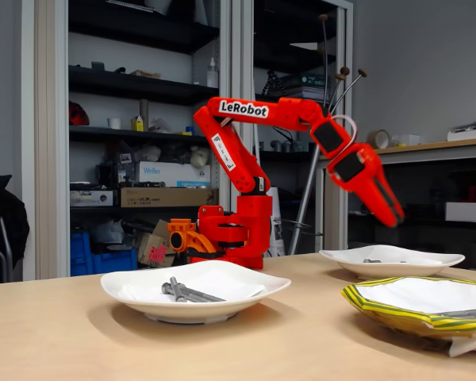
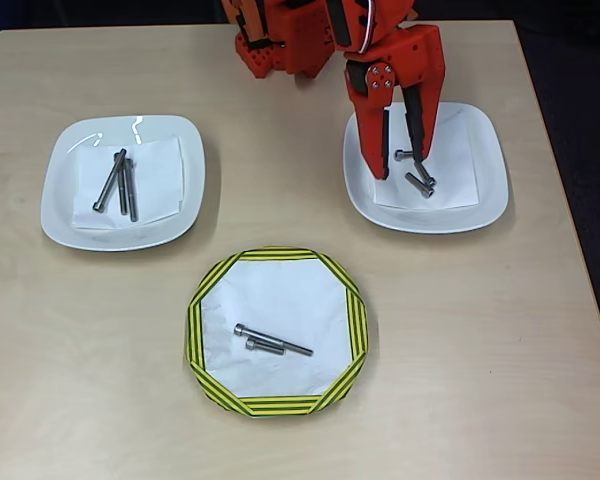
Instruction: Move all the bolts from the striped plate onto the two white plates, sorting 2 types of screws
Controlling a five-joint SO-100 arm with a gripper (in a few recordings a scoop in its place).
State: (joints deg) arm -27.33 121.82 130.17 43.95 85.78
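Note:
The striped plate (image 2: pixel 194 330) lies at the front centre, and on its white middle rest a long bolt (image 2: pixel 280 341) and a short bolt (image 2: pixel 265 347). Three long bolts (image 2: pixel 118 182) lie side by side on the left white plate (image 2: pixel 58 205). A few short bolts (image 2: pixel 420 181) lie on the right white plate (image 2: pixel 490 190). My red gripper (image 2: pixel 402 165) hangs open over that right plate, above the short bolts, with nothing between its fingers. In the fixed view the gripper (image 1: pixel 395 217) points down, well clear of the far white plate (image 1: pixel 436 260).
The arm's red base (image 2: pixel 280 45) stands at the table's far edge between the two white plates. Each plate is lined with white paper. Bare tabletop surrounds the plates; shelves and a workbench stand behind the table in the fixed view.

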